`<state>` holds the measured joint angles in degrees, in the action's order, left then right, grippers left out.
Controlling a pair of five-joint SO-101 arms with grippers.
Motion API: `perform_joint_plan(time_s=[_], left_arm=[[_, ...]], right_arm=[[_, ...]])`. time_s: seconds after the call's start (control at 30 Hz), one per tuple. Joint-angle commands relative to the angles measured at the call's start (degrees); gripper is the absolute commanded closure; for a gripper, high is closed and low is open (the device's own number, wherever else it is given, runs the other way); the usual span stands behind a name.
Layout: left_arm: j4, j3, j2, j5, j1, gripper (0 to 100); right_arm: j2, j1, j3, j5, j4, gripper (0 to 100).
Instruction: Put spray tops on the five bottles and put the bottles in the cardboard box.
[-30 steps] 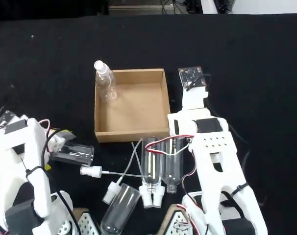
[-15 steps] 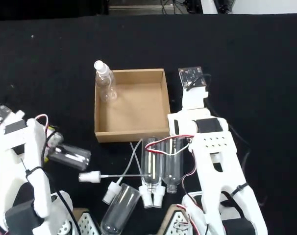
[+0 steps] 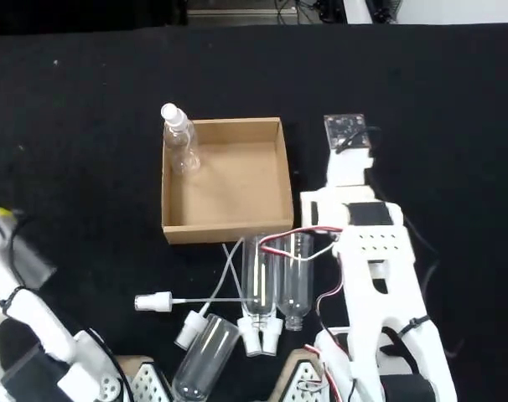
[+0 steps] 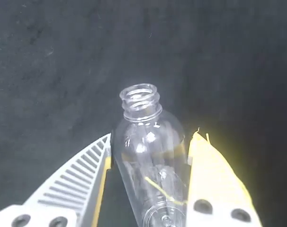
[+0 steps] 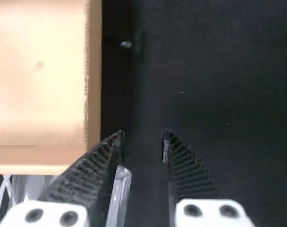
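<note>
My left gripper (image 4: 153,137) is shut on a clear bottle (image 4: 150,151) with an open neck and no top, held over bare black table. The left arm (image 3: 19,318) stands at the table's left edge. My right gripper (image 5: 142,135) is open and holds nothing, low over the table just right of the cardboard box (image 5: 44,85). A bottle with a spray top (image 3: 180,138) leans at the box's (image 3: 225,180) back left corner. Two bottles (image 3: 258,285) (image 3: 296,280) lie side by side in front of the box. Another bottle (image 3: 205,356) lies nearer the front.
A loose spray top with a long tube (image 3: 153,301) lies in front of the box, left of the lying bottles. Two white tops (image 3: 262,339) sit at those bottles' near ends. The right arm (image 3: 367,251) stretches along the box's right side. Arm bases (image 3: 145,381) line the front edge.
The left arm has swung left and up toward the table's edge, carrying the open bottle away from the loose spray top. The right arm has shifted slightly right.
</note>
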<state>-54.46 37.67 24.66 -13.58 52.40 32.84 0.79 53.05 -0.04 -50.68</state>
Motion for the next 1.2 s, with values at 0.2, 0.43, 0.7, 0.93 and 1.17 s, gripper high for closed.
perform_joint_plan(time_s=[0.2, 0.43, 0.7, 0.93, 1.17], left_arm=[[-18.9, -2.3, 0.4, -37.5, 0.6, 76], [-20.1, 3.7, 0.4, -46.3, 0.3, 76], [-18.7, 3.0, 0.4, -42.0, 0.1, 67], [-24.5, 2.0, 0.4, -41.9, 0.8, 74], [-16.5, 7.9, 0.4, -42.5, 2.1, 74]], right_arm=[[2.5, -1.1, -2.8, 0.4, 2.2, 87.8], [2.5, -1.0, -2.1, 0.4, 2.4, 87.8], [2.5, -0.9, -1.9, 0.4, 2.4, 87.8], [2.5, -0.9, -1.9, 0.4, 2.4, 87.8], [2.5, -0.9, -2.0, 0.4, 2.5, 87.8]])
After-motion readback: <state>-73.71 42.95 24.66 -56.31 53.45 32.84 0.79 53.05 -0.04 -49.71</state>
